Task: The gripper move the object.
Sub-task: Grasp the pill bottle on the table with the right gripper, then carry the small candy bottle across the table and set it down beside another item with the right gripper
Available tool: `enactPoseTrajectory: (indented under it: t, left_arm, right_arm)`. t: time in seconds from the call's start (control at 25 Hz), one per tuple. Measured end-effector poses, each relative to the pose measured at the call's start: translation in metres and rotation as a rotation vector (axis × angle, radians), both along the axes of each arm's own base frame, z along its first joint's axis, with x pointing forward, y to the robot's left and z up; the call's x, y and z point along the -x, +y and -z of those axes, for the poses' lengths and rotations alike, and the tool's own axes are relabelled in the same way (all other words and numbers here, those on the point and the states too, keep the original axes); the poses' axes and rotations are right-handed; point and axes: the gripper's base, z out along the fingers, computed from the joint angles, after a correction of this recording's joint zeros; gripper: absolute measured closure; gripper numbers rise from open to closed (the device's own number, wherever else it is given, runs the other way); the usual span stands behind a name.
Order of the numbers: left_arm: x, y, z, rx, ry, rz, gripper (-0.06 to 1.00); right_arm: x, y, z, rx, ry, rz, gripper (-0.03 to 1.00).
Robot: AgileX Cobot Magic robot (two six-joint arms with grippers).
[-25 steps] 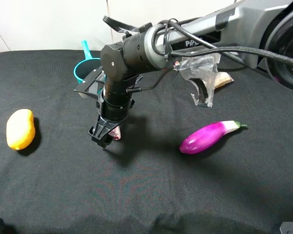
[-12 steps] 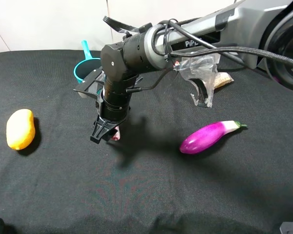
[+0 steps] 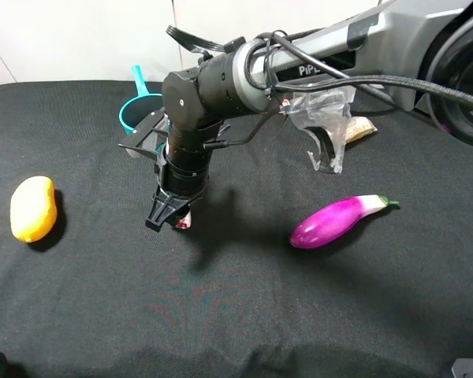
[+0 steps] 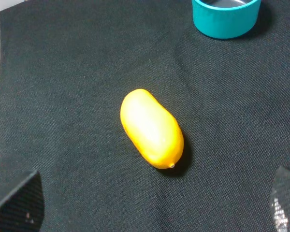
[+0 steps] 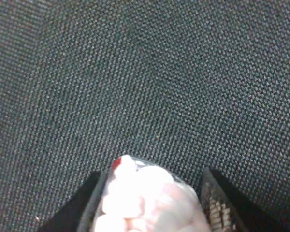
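- Grip comes first: the right claw [image 5: 153,181] needs a firm, even squeeze on the bottle [image 5: 135,198], then a slow, straight lift.
- That claw is closed on the bottle, one finger on each side.
- The bottle is low by the tabletop [image 3: 236,315], between the mango [image 3: 33,209] and the eggplant [image 3: 335,222].
- The right arm [image 3: 221,87] reaches across and bends down.
- The left claw [image 4: 150,203] hangs open over the mango.

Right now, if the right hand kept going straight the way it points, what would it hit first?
The right hand points down at the black cloth, with the small bottle in its grip. Nothing else is ahead, so the bottle's end would probably meet the cloth first; the gap is unclear.
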Motion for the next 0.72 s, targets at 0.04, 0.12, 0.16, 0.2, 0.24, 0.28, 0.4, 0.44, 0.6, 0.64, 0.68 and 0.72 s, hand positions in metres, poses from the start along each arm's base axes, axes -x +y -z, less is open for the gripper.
enactPoseTrajectory:
  t: [0.04,0.12,0.16,0.2,0.24,0.28,0.4,0.44,0.6,0.64,0.68,0.72]
  left_arm:
    - [0.000,0.000,0.000,0.000,0.000,0.000,-0.05]
    - [0.000,0.000,0.000,0.000,0.000,0.000,-0.05]
    - [0.000,0.000,0.000,0.000,0.000,0.000,-0.05]
    - [0.000,0.000,0.000,0.000,0.000,0.000,-0.05]
    - [0.000,0.000,0.000,0.000,0.000,0.000,-0.05]
    - [0.000,0.000,0.000,0.000,0.000,0.000,-0.05]
    - [0.000,0.000,0.000,0.000,0.000,0.000,-0.05]
    - [0.000,0.000,0.000,0.000,0.000,0.000,-0.05]
    - [0.000,0.000,0.000,0.000,0.000,0.000,-0.05]
    - [0.000,0.000,0.000,0.000,0.000,0.000,-0.05]
    - [0.000,0.000,0.000,0.000,0.000,0.000,-0.05]
    - [0.000,0.000,0.000,0.000,0.000,0.000,-0.05]
  right_arm:
    - [0.000,0.000,0.000,0.000,0.000,0.000,0.65]
    - [0.000,0.000,0.000,0.000,0.000,0.000,0.65]
    - [0.000,0.000,0.000,0.000,0.000,0.000,0.65]
    - [0.000,0.000,0.000,0.000,0.000,0.000,0.65]
    - [0.000,0.000,0.000,0.001,0.001,0.000,0.65]
    - [0.000,0.000,-0.001,0.002,0.002,0.000,0.65]
    - [0.000,-0.001,-0.003,0.010,0.001,0.008,0.65]
    - [0.000,-0.001,-0.005,0.010,-0.004,0.007,0.65]
    - [0.000,-0.002,-0.017,-0.005,-0.022,0.006,0.65]
    - [-0.001,-0.002,-0.019,-0.008,-0.026,0.004,0.65]
    - [-0.001,-0.002,-0.022,-0.011,-0.031,0.006,0.65]
    - [0.000,-0.002,-0.024,-0.010,-0.031,0.007,0.65]
